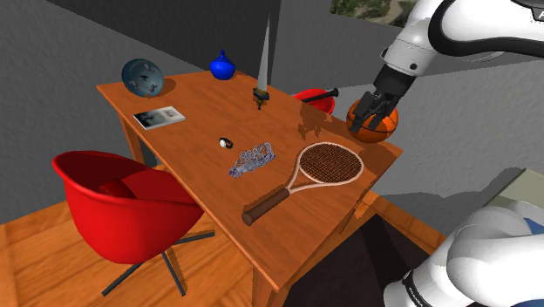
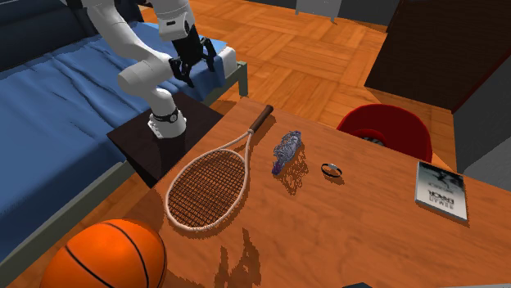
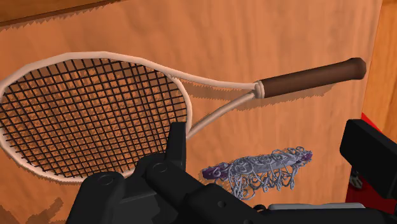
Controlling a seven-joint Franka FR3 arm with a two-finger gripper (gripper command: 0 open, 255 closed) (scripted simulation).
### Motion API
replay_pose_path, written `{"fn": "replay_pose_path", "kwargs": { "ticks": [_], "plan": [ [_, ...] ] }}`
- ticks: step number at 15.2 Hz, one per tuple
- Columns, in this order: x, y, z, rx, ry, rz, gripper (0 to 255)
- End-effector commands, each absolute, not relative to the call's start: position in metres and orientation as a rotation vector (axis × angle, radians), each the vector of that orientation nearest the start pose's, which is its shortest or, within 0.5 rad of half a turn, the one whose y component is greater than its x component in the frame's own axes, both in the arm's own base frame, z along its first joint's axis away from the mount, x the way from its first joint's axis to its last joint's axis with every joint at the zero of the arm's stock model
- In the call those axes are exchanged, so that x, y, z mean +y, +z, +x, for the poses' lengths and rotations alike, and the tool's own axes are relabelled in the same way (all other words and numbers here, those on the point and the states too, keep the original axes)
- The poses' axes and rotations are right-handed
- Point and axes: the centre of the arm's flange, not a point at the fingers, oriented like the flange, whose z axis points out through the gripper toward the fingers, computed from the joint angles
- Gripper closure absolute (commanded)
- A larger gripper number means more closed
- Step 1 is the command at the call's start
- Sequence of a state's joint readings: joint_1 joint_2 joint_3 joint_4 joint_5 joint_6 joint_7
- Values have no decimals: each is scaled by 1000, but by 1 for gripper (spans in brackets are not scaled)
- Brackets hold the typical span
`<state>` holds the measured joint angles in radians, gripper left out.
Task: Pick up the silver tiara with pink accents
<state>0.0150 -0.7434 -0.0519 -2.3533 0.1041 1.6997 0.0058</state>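
Observation:
The tiara (image 1: 251, 159) is a tangle of silver wire with purple-pink bits, lying on the wooden table (image 1: 192, 166) beside the racket's throat. It also lies mid-table in the second exterior view (image 2: 285, 150). My gripper (image 1: 370, 120) hangs open well above the table, in front of the basketball in the shoulder view, and holds nothing. From the second exterior view the gripper (image 2: 191, 69) is up beyond the table's far edge. In the wrist view the tiara (image 3: 261, 170) shows far below, between the two spread fingers (image 3: 177, 143) of the gripper (image 3: 273, 151).
A tennis racket (image 1: 314, 170) lies next to the tiara, and a small ring (image 1: 226, 141) on its other side. A basketball (image 1: 375, 120), upright sword (image 1: 262, 74), blue vase (image 1: 222, 65), globe (image 1: 142, 77) and book (image 1: 159, 116) share the table. Two red chairs stand alongside.

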Motion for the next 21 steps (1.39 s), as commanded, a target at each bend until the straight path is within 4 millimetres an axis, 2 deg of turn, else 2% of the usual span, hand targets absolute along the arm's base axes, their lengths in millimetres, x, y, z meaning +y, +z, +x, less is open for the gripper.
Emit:
{"fn": "replay_pose_path", "kwargs": {
  "ticks": [1,11,21],
  "plan": [
    [-7,591,331,59,-135,-3000,0],
    [94,541,437,155,-80,-3191,0],
    [176,469,545,263,-17,-3378,0]
  ]
}}
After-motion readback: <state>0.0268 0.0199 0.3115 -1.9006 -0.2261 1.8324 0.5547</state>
